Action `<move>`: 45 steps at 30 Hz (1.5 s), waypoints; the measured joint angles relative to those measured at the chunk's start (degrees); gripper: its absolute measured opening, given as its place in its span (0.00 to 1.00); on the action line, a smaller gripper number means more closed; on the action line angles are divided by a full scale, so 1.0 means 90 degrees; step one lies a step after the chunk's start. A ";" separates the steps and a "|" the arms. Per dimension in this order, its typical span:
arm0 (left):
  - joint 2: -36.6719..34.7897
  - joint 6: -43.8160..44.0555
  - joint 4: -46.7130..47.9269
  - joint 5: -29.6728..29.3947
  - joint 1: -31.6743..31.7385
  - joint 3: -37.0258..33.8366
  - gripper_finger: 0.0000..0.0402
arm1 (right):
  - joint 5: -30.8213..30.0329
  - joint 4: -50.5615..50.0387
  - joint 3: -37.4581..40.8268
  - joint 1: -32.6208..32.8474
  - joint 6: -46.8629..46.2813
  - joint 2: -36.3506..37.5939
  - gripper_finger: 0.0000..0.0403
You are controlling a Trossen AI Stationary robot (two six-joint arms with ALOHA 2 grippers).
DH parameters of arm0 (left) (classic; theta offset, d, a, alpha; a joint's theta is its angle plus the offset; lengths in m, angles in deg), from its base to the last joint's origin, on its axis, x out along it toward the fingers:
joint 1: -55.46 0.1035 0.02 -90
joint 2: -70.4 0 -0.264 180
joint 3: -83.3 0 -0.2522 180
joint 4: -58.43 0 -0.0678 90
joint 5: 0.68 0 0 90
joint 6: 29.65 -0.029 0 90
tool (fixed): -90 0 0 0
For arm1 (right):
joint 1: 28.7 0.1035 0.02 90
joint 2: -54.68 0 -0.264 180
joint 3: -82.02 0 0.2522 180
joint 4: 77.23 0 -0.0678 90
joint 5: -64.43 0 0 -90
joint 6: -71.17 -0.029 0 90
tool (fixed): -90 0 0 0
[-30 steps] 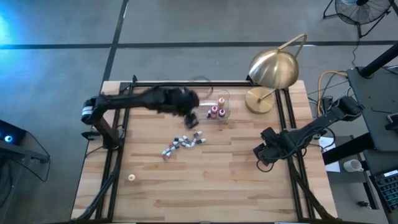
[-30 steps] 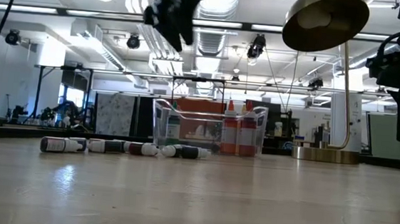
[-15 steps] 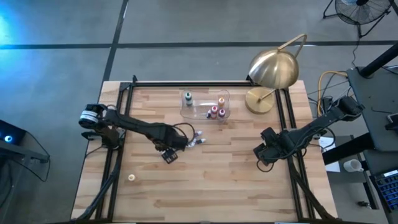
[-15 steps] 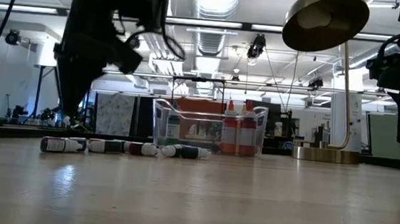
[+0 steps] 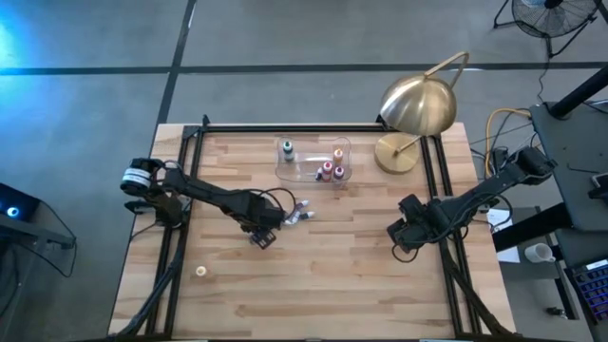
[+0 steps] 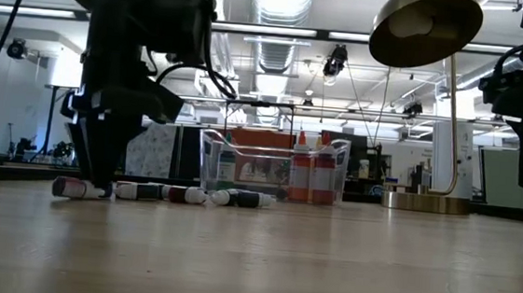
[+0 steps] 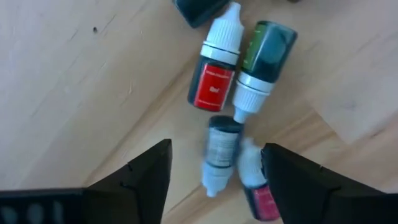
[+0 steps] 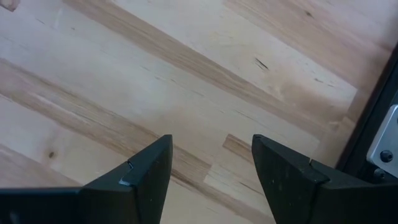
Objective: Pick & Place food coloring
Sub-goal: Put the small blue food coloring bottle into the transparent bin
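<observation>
Left hand (image 5: 263,234) of mine sits left of centre in the high view, low over the near end of the row of food coloring bottles (image 5: 296,215) that lie on the counter (image 5: 313,275). The clear tub (image 5: 314,161) stands above them toward the upper middle, with a few bottles upright in it, and the brass lamp (image 5: 415,109) is at the upper right. My right hand (image 5: 403,237) waits at the right edge of the counter, well apart from all of this.

At counter level, my left hand (image 6: 92,166) comes down at the left of the frame, its tips at the leftmost bottle (image 6: 69,188) of the lying row; the tub (image 6: 273,167) stands behind, mid-frame.

Through my left wrist, the fingers (image 7: 134,177) are spread wide at the bottom of the frame and hold nothing. Between and just beyond them lie a dark bottle (image 7: 221,152) and a red one (image 7: 258,186) side by side; farther up are a red-labelled bottle (image 7: 214,84) and a green one (image 7: 264,65).

My right wrist sees only bare wood between wide-spread fingers (image 8: 146,171).

I judge this the reach for the next bottle. Next I must settle over one bottle alone, close on its body without nudging its neighbour, then carry it to the tub.
</observation>
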 joint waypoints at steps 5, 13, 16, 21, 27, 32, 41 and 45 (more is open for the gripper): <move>0.0001 0.0120 -0.0280 -0.0003 0.0086 -0.0242 0.44 | 0.0000 0.0000 0.0000 0.0000 -0.0103 0.0000 0.53; 0.0001 0.0040 -0.0434 0.0033 0.0195 -0.0261 0.28 | 0.0000 -0.0005 0.0000 0.0000 -0.0106 0.0000 0.53; 0.0001 0.0004 -0.0482 0.0033 0.0238 -0.0261 0.22 | 0.0001 -0.0008 0.0000 0.0000 -0.0107 0.0000 0.53; 0.0001 -0.0050 -0.0462 0.0042 0.0272 -0.0230 0.13 | 0.0000 -0.0012 0.0000 0.0000 -0.0106 0.0000 0.53; -0.0194 -0.0270 0.0204 -0.0015 0.0366 0.0719 0.11 | -0.0005 -0.0010 0.0010 0.0005 -0.0106 0.0000 0.53; -0.0295 -0.1087 0.0284 -0.1643 0.0650 0.2396 0.10 | -0.0012 -0.0003 0.0010 0.0005 -0.0106 0.0000 0.53; 0.0001 -0.2868 -0.0534 -0.2629 0.1739 0.3984 0.34 | -0.0019 0.0000 0.0010 0.0002 -0.0106 0.0000 0.53; -0.0071 -0.2795 0.0021 -0.2624 0.1666 0.4307 0.44 | -0.0002 -0.0001 0.0010 0.0002 -0.0201 -0.0002 0.53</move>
